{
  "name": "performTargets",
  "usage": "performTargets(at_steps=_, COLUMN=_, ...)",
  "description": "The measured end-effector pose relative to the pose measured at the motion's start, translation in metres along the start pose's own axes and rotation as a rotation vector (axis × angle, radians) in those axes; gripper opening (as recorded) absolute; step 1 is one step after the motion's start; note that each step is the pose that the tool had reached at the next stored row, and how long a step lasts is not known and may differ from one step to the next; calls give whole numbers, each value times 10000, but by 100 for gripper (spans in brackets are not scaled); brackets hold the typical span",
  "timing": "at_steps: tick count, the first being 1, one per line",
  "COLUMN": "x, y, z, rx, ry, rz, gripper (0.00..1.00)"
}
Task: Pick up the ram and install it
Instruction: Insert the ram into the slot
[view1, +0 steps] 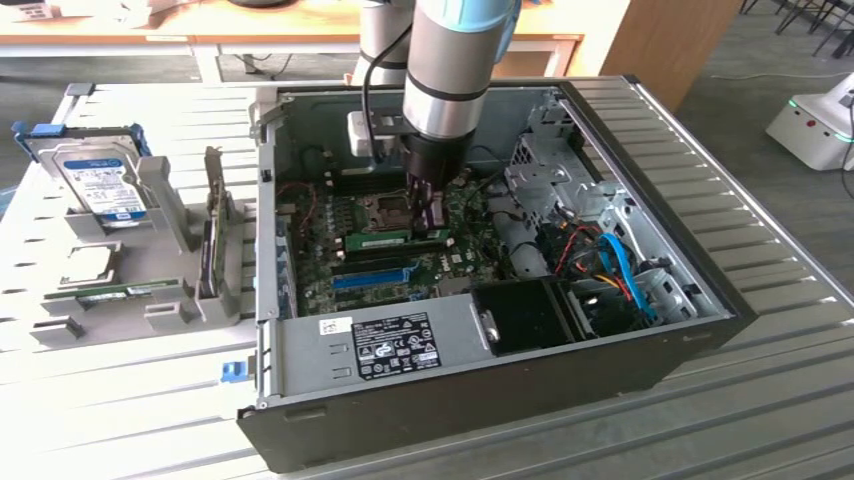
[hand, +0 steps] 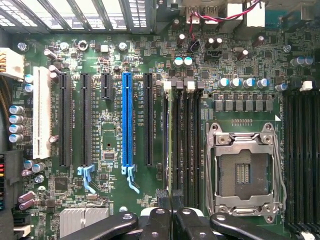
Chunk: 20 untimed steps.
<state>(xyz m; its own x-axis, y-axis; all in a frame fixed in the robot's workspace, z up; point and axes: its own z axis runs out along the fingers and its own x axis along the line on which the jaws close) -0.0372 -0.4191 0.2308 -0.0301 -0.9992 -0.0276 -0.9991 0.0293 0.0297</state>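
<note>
Inside the open computer case (view1: 561, 390), with the robot arm (view1: 454, 70) reaching straight down onto the motherboard (hand: 112, 175) close by the CPU socket (hand: 245, 172). Just beside that socket, on its side toward the blue expansion slot (hand: 127, 120), can make out the ram (view1: 398, 238) standing on edge along the black memory slots (hand: 187, 145), in the one farthest from the socket. Reads as a green strip from the exterior view and as a thin dark line from the wrist. Judged light, thin and stiff, yet brittle: unlikely to flex, likely to crack or lose a chip under a skewed push. Best taken by pinching the two flat faces near the long top edge, around mid-length, keeping off the contacts along the bottom edge; any pressing to go evenly and straight down. Shows the gripper (hand: 170, 199) clenched almost fully, fingertips drawn together right over the ram's upper edge, toward one end of the stick rather than its middle, in line with it and touching or all but touching. Cannot tell whether pinching the thin board or merely bearing down on it, nor whether fully seated.
</note>
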Motion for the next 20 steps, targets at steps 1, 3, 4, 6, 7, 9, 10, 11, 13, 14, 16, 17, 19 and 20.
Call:
performTargets(at_steps=1, x=0, y=0, z=0, rx=0, ry=0, rz=0, gripper=12)
performTargets(at_steps=3, x=1, y=0, z=0, rx=0, ry=1, rz=0, gripper=12)
performTargets(at_steps=4, x=2, y=0, z=1, rx=-1, ry=0, rz=0, gripper=12)
performTargets(at_steps=6, x=2, y=0, z=8, rx=0, ry=1, rz=-1, gripper=12)
performTargets(at_steps=7, x=2, y=0, z=9, rx=-2, ry=2, rz=0, gripper=12)
performTargets(at_steps=9, x=2, y=0, z=10, rx=-1, ry=1, rz=0, gripper=12)
performTargets(at_steps=10, x=2, y=0, z=10, rx=-1, ry=2, rz=0, gripper=12)
performTargets(at_steps=11, x=2, y=0, z=10, rx=-1, ry=1, rz=0, gripper=12)
performTargets(at_steps=13, x=2, y=0, z=13, rx=-1, ry=-2, rz=-3, gripper=12)
performTargets(at_steps=14, x=2, y=0, z=13, rx=-1, ry=-2, rz=-6, gripper=12)
performTargets(at_steps=16, x=2, y=0, z=13, rx=-1, ry=-2, rz=-15, gripper=12)
performTargets(at_steps=17, x=2, y=0, z=13, rx=-1, ry=-1, rz=-21, gripper=12)
performTargets(at_steps=19, x=2, y=0, z=13, rx=-2, ry=-1, rz=-35, gripper=12)
performTargets(at_steps=20, x=2, y=0, z=13, rx=-2, ry=-1, rz=-41, gripper=12)
